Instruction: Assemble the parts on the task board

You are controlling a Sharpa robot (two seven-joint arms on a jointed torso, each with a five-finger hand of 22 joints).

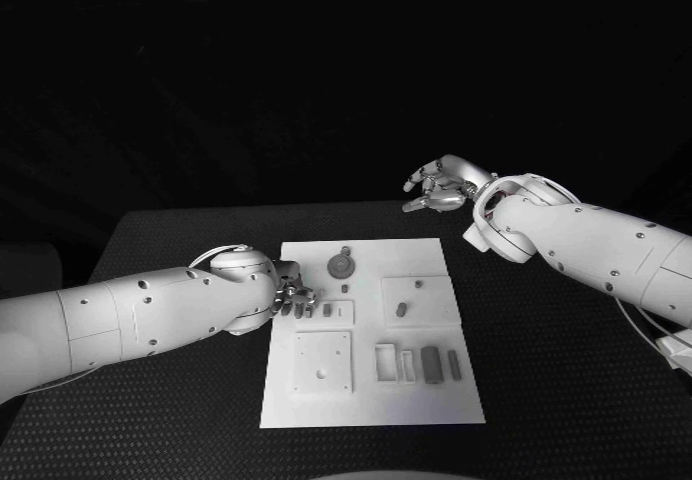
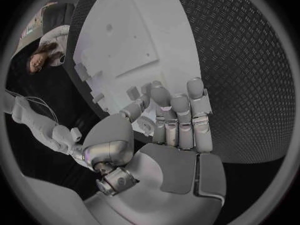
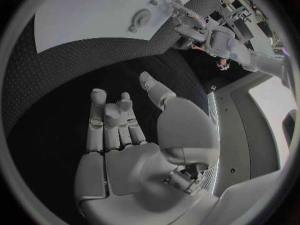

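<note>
Parts (image 1: 433,364) lay grey on the task board (image 1: 372,400) at the middle of the surface (image 1: 548,340), several of them slim bars running lengthwise away from the robot. Left hand (image 1: 293,298) hovered at the board's left edge, fingers loosely curled and grasping nothing, a small part (image 1: 335,310) just beside its fingertips. Right hand (image 1: 440,188) hung released, well beyond the board's far right corner, so the left was judged nearer.
</note>
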